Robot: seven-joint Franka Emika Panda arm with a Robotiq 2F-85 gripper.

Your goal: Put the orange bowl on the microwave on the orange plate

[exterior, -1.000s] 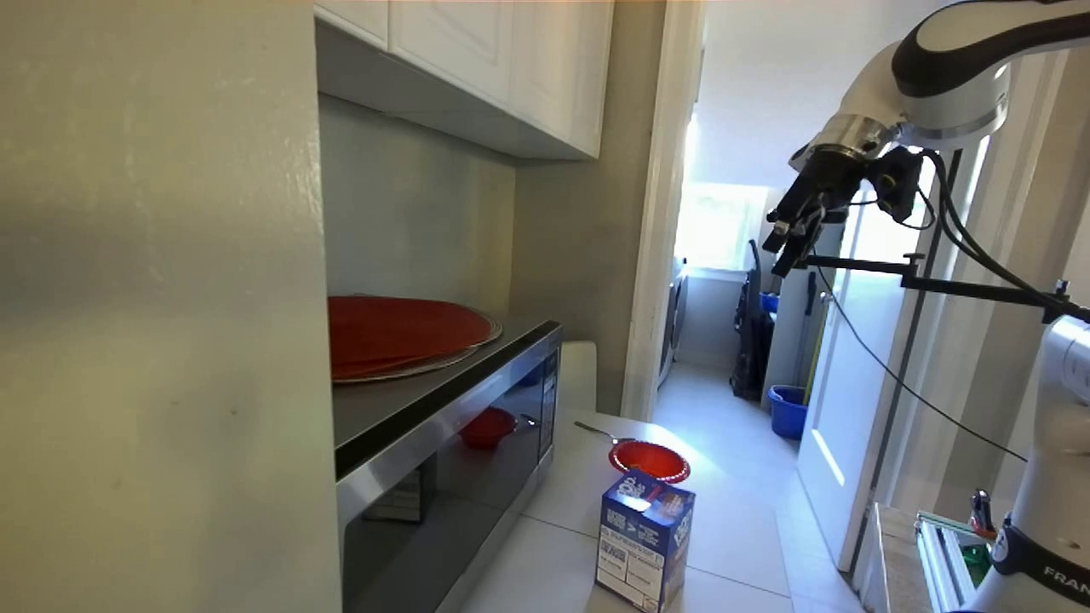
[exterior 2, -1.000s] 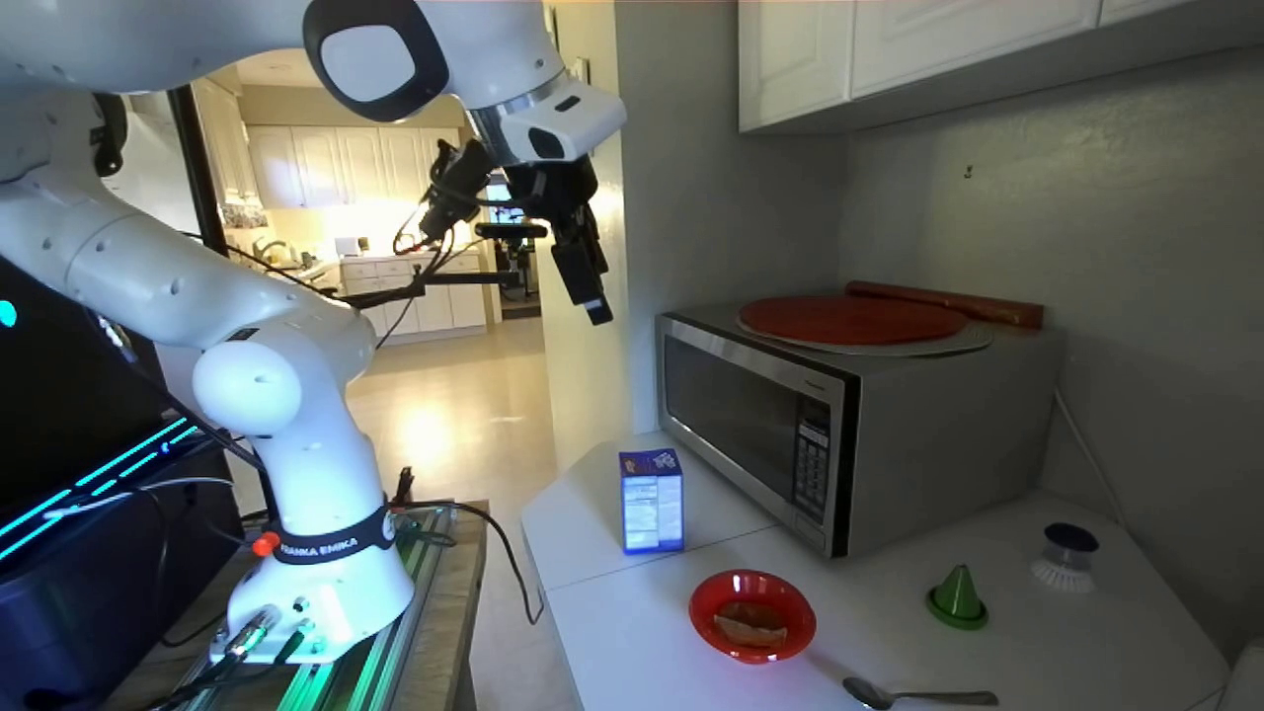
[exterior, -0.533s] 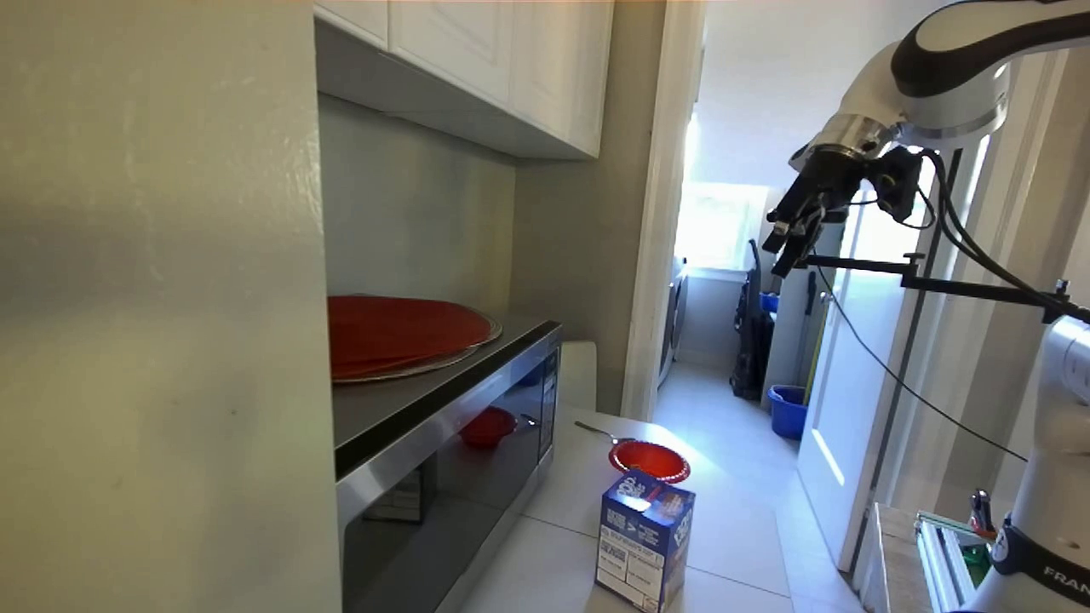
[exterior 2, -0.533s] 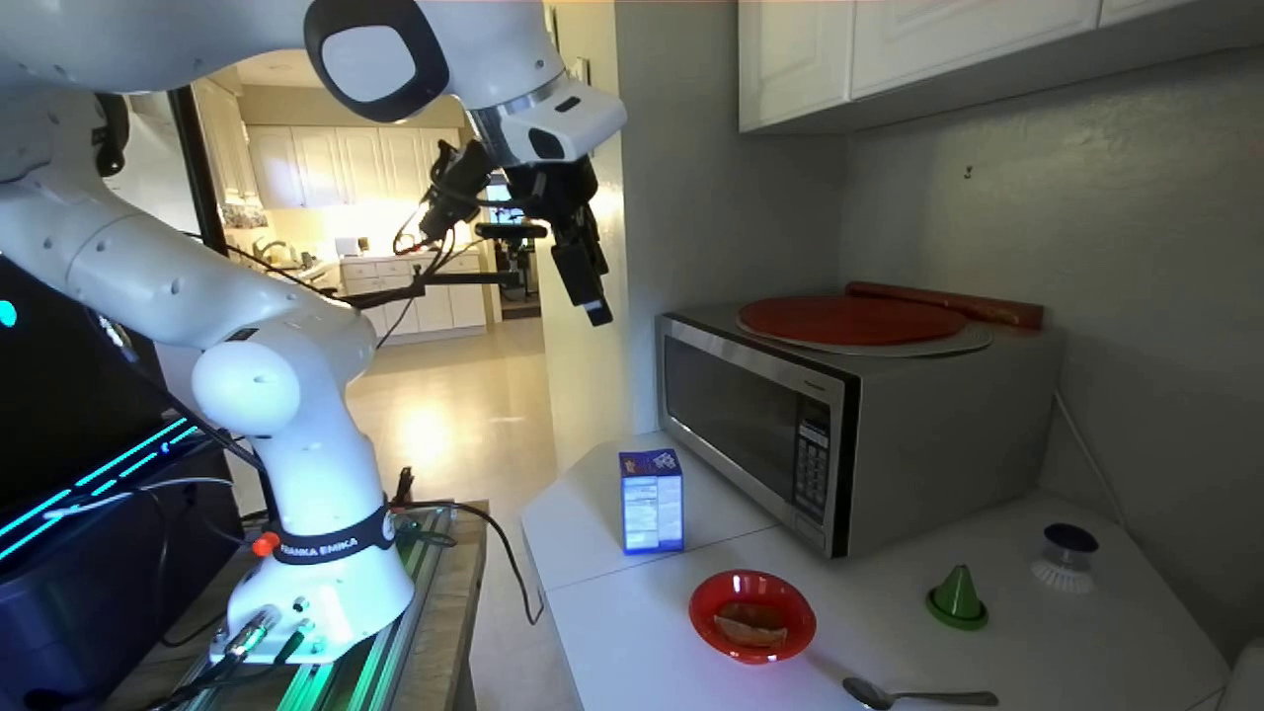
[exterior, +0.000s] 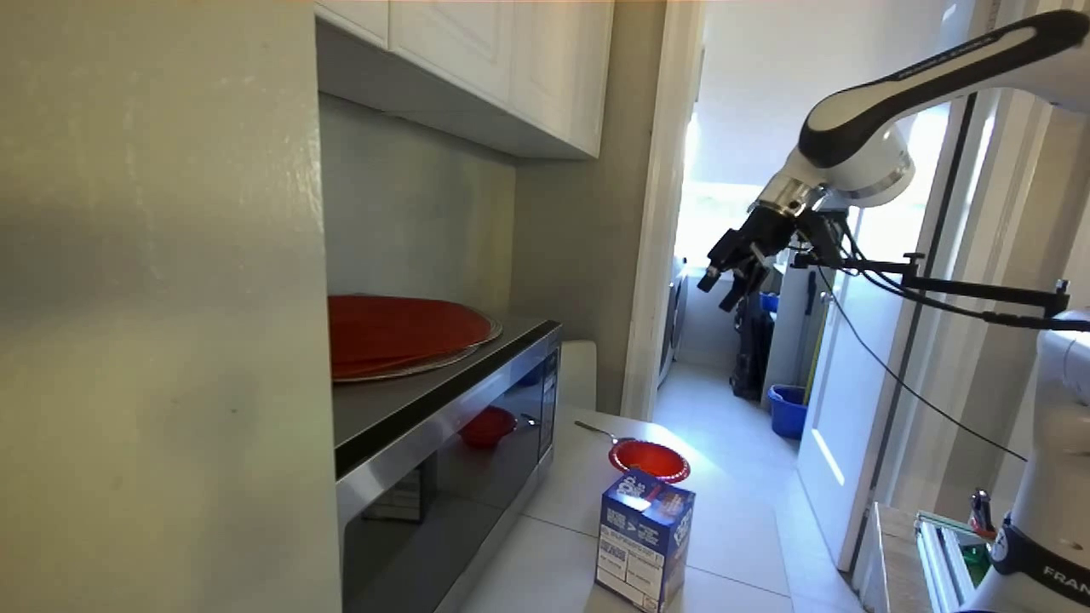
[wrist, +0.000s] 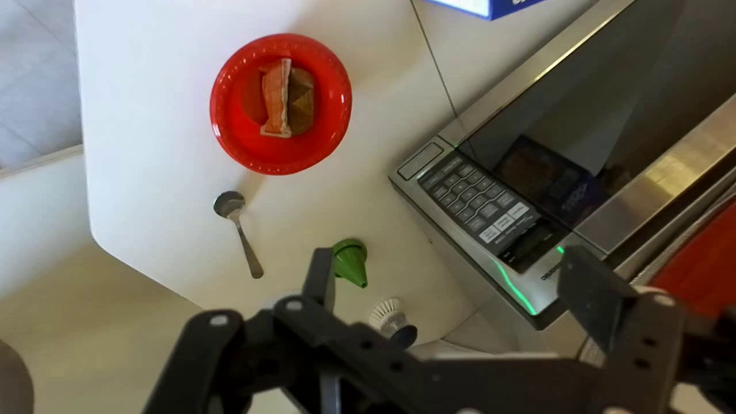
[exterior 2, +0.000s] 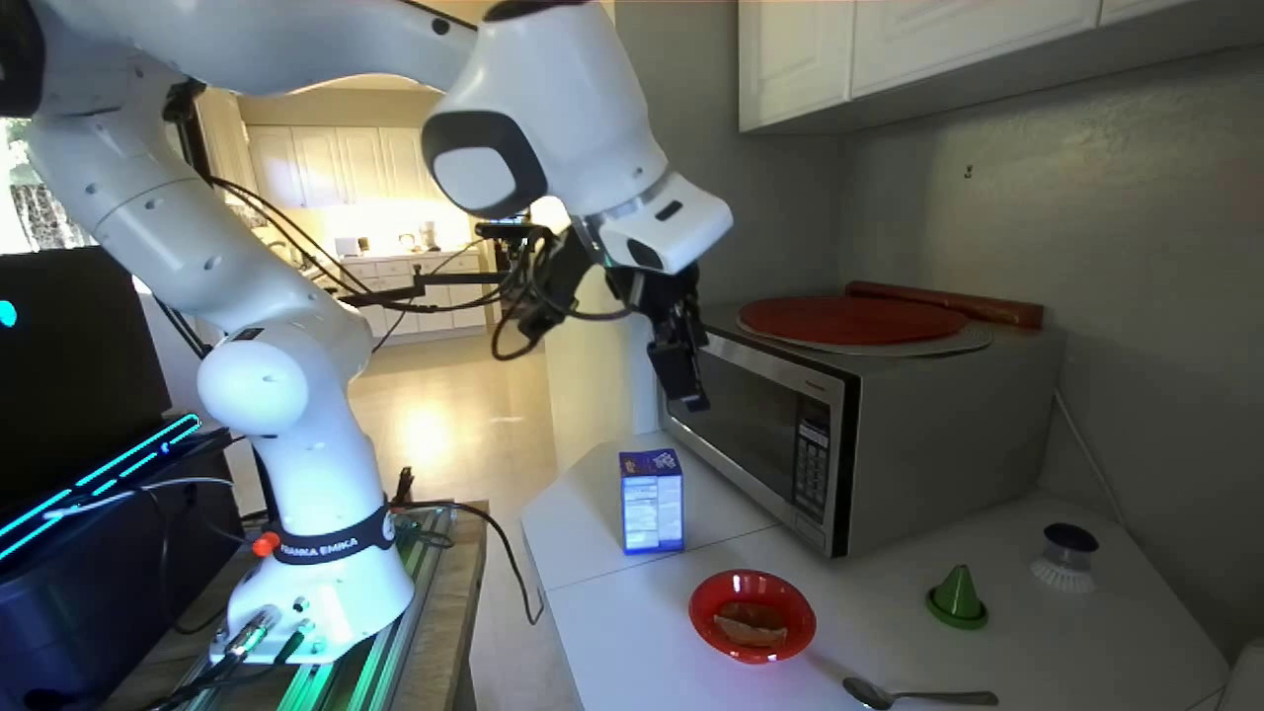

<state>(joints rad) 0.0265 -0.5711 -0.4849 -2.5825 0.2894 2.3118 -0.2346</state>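
Down on the white counter, the orange bowl sat upright with nothing gripping it, so I judged the job barely begun. The gripper hung in the air, higher up and well apart from it, jaws standing wide with nothing between them. By my reckoning everything that counted was left to do: come down to the bowl, take hold of its rim, lift it, and set it on the orange plate, which lay flat atop the microwave, resting over a paler disc with a reddish roll just behind. The bowl had a load of its own, small brown-and-orange packets by the look of them; I couldn't tell what they held, and I guessed they would slide if the bowl were tipped on the way up. The microwave's door was closed, its dark glass giving back reflections and nothing of the inside. Near the bowl the blue-and-white box stood upright, and whatever it contained was hidden from me.
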